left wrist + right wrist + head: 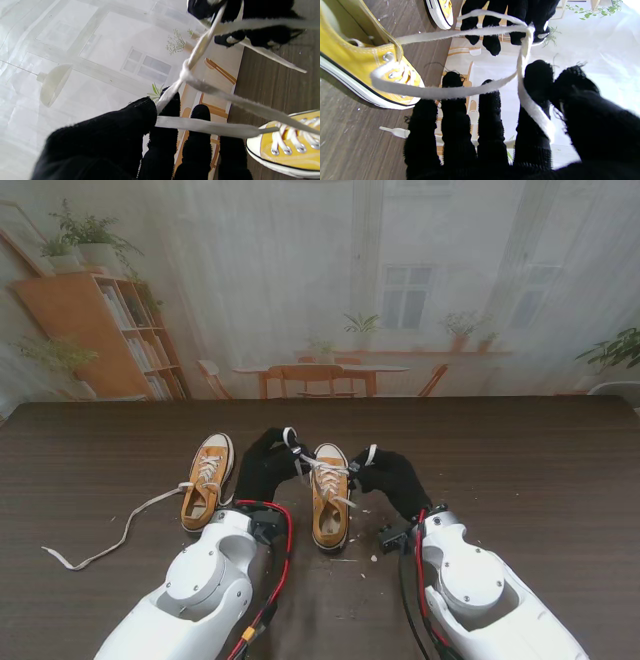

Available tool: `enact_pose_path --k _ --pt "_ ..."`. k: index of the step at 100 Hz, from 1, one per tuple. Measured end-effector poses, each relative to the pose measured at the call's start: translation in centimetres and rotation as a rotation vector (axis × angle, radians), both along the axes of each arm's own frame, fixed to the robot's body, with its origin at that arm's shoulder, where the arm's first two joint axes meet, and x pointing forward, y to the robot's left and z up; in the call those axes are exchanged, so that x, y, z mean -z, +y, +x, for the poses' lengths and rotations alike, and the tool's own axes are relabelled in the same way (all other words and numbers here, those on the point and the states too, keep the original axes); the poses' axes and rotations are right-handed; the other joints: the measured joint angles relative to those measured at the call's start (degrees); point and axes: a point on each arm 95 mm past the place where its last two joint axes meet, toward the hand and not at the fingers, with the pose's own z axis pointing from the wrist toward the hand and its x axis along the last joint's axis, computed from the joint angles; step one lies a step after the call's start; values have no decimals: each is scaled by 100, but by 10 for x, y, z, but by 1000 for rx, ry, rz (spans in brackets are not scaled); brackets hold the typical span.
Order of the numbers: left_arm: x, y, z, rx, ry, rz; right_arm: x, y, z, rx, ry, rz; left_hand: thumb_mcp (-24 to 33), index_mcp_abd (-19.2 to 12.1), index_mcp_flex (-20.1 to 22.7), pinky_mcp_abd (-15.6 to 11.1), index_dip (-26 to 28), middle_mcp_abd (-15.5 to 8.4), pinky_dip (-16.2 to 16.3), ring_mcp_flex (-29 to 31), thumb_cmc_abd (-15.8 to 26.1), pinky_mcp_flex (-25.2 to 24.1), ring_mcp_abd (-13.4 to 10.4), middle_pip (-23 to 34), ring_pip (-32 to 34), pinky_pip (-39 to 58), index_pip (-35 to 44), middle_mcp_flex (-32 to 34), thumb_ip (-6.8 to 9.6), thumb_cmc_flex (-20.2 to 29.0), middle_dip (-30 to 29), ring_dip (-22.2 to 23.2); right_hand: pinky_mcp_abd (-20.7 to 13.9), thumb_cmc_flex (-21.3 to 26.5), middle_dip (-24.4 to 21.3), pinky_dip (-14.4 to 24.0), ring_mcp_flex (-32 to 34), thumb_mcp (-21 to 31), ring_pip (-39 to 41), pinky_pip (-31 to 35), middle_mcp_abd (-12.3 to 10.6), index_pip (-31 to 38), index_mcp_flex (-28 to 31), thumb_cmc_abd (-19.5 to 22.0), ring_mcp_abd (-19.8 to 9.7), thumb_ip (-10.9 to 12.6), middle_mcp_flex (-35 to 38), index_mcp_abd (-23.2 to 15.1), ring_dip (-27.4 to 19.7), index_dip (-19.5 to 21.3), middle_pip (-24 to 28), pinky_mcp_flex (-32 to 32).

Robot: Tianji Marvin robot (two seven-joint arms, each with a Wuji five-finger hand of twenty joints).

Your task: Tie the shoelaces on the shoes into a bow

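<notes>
Nearest in the stand view are the two white forearms rising from the bottom corners, and just beyond them the left hand [266,465] and right hand [393,477], both black-gloved, flank the right shoe [330,495], each raised with a strand of its white lace [322,466] drawn up between them. The left shoe [207,481] sits apart to the left, its lace [120,535] trailing loose across the table [540,470]. In the left wrist view, the left hand [130,140] pinches one strand of lace [172,90] between thumb and a fingertip, the other fingers extended, and a crossing in the lace [185,71] hangs in the air, not yet pulled down to the shoe [287,147]. In the right wrist view, the right hand [510,125] grips the other strand [532,110] between thumb and forefinger while its remaining fingers stay straight, with the shoe [365,67] beside it. To do this step well, I judge both hands should pull apart evenly and low, so the crossing slides down snug against the eyelets without lifting the shoe. The table is dark wood grain, scattered with pale crumbs and a small white peg [395,132]; behind it hangs a printed backdrop [400,280] of a bright room with shelves, plants and a window.
</notes>
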Motion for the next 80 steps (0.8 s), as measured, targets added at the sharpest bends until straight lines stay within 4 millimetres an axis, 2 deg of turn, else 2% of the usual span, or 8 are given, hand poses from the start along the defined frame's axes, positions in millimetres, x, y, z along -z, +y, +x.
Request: enact_pose_path --k 19,27,32,38,49,55,68,80 --pt "1 6 1 -29 12 18 1 -2 0 46 4 10 -211 -5 -176 0 4 -10 0 -163 185 -141 -1 -283 -141 -133 50 -250 74 12 0 0 0 -11 -64 -16 -201 84 -102 -93 21 -23 132 120 51 0 47 49 -18 149 -69 -166" --pt "2 9 1 -44 23 22 1 -4 -1 50 9 3 -312 -7 -197 0 8 -10 0 -223 219 -147 -1 -360 -212 -143 51 -266 89 72 -74 0 -5 -10 -121 -18 -223 84 -137 -145 53 -64 132 269 51 0 45 163 -18 525 -127 -231" --pt "3 10 1 -55 28 25 1 -6 -2 55 15 1 -314 -7 -197 0 8 -10 1 -223 219 -148 -1 -441 -218 -144 51 -266 89 72 -152 1 -9 1 -244 -19 -231 93 -224 -198 64 -66 132 500 52 0 45 414 -80 934 -212 -237" --pt "3 12 0 -65 31 31 1 -7 -3 66 24 0 -314 -7 -197 0 8 -10 4 -223 219 -149 -1 -489 -368 -152 51 -266 91 72 -310 1 -9 6 -345 -48 -233 96 -327 -251 66 -28 132 559 56 0 45 695 -142 1120 -285 -218" --pt "4 15 -2 -82 36 35 1 -11 -3 131 25 13 -315 -7 -197 0 8 -10 7 -224 222 -149 -1 -582 -372 -200 51 -266 91 72 -517 1 25 171 -517 -125 177 286 -445 -256 67 161 141 585 81 60 489 1351 -234 1272 -423 125" --pt "4 17 -3 -88 36 42 2 -12 -3 153 31 30 -318 -7 -197 0 9 -10 9 -224 223 -149 -1 -582 -437 -201 51 -266 91 72 -538 -3 84 237 -525 -137 473 277 -386 -144 135 223 172 598 136 60 814 1573 -245 1333 -256 379" --pt "7 21 -5 -106 45 57 4 -14 -2 204 19 9 -346 -9 -198 0 9 -10 11 -224 237 -149 -1 -619 -505 -202 51 -266 93 72 -599 -7 249 238 -257 16 1163 399 326 634 414 286 228 417 218 118 1248 1723 -123 1471 256 1062" --pt "10 25 -8 -128 54 75 8 -19 -1 228 -7 -47 -433 -9 -199 0 9 -11 48 -223 262 -147 -1 -622 -506 -203 20 -266 91 128 -600 -7 338 238 -53 175 1455 458 808 1098 491 297 358 281 230 118 1490 1719 -31 1538 438 1487"
